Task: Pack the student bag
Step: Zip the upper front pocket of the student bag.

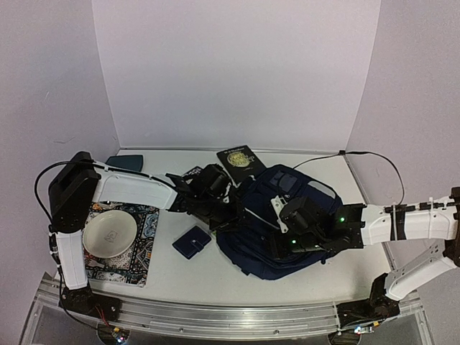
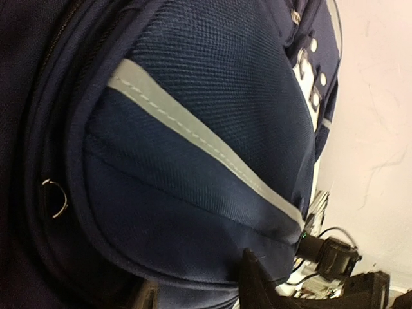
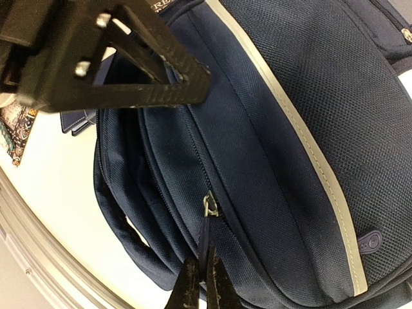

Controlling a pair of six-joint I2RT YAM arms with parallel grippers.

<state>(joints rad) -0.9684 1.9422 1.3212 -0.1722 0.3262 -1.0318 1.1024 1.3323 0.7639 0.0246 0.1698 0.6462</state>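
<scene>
The worktop (image 1: 180,277) is white and walled on 3 sides by pale panels. The student bag (image 1: 248,251) lies on its back right of centre, with both arms reaching over it.

**Positions**
- The right gripper (image 3: 205,270) has its jaws clenched on the zip pull (image 3: 205,235), the cord tab hanging from a slider on the bag's side.
- The left gripper (image 2: 199,278) sits against the bag's rounded front pocket. Its 2 fingers (image 2: 254,273) straddle the seam. I cannot tell whether they have taken hold of fabric or only rest on it.
- Well apart on the left are a plate (image 1: 109,233) on a patterned mat (image 1: 140,255), a navy wallet (image 1: 192,242) just beside the bag, a dark book (image 1: 241,162) and a teal pouch (image 1: 126,162) at the back.

**Step in hand (judged)**
The compartment looks shut, so nothing can go in yet. The zip probably has to be run open first.

**Doing it well**
1. The left jaws should have a firm pinch of fabric before any pull. An unbraced bag will probably slide across the worktop.
2. Draw the tab along the zip track (image 3: 193,148), not away from it, so the slider does not jam.
3. Follow the curve of the track round the corner and keep the cord taut.
4. Watch the thin cord. It could slip from the jaws under a sharp tug.
</scene>
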